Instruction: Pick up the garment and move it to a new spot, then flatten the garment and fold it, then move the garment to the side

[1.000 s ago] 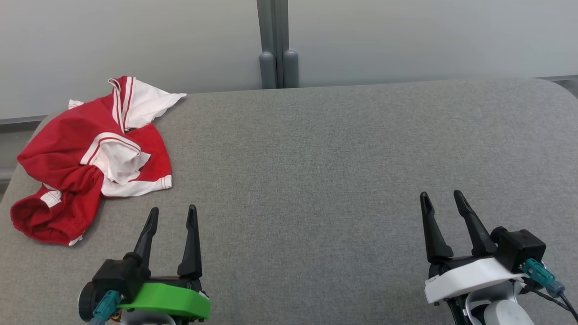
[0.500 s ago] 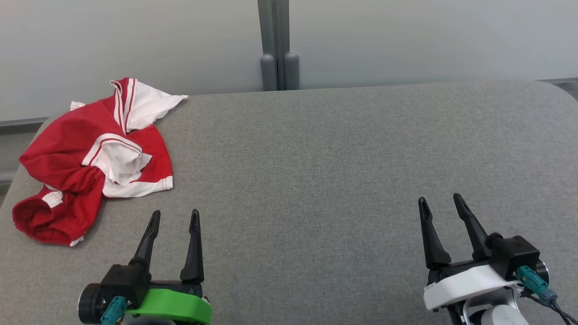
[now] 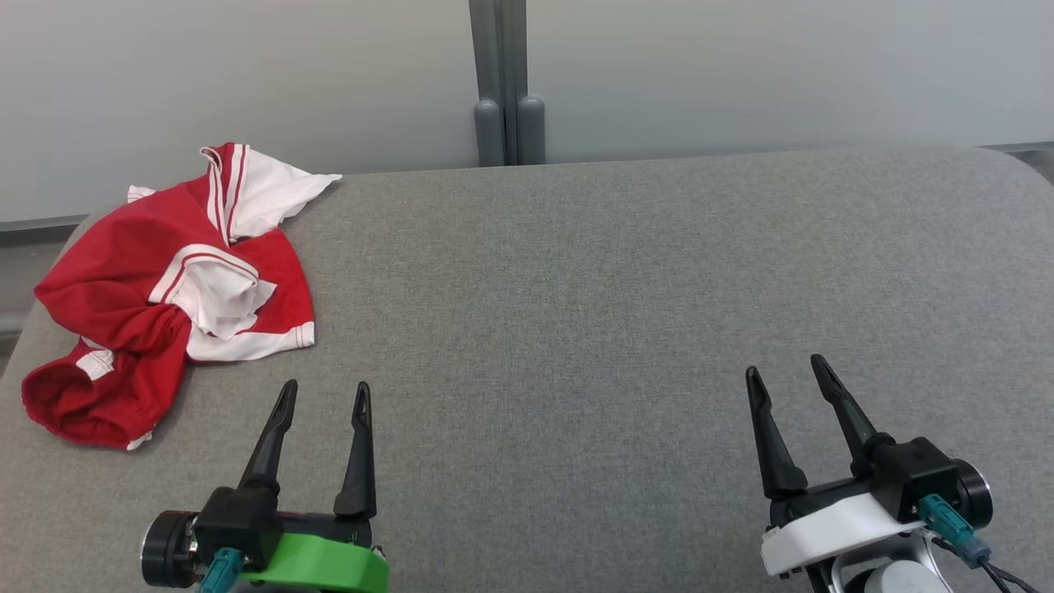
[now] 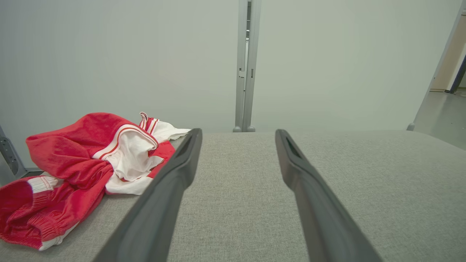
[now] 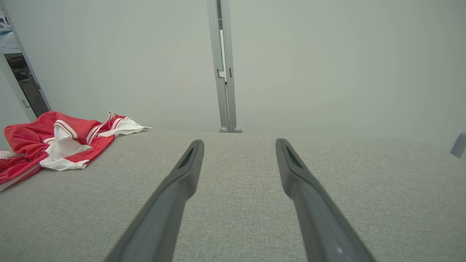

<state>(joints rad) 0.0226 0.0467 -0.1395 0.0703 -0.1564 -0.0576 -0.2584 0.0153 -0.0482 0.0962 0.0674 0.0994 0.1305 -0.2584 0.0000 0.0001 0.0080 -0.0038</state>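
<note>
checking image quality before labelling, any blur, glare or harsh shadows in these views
Head view: soft even light, no glare, garment sharp with a faint shadow. Left wrist view: left gripper blurs towards the bottom edge. Right wrist view: right gripper likewise.

Grey desk (image 3: pixel 593 280) in front of me, with one crumpled garment (image 3: pixel 132 272) on its far left corner.

The desk top is covered in grey woven cloth, flat and smooth from the middle across to my right, and its far corners are rounded. The garment is red with white panels and red-striped white trim, bunched in a loose heap directly on the cloth. Its near end, a rounded red fold, lies right at the desk's left edge. A white flap at its far end points along the desk's far edge toward the middle.
</note>
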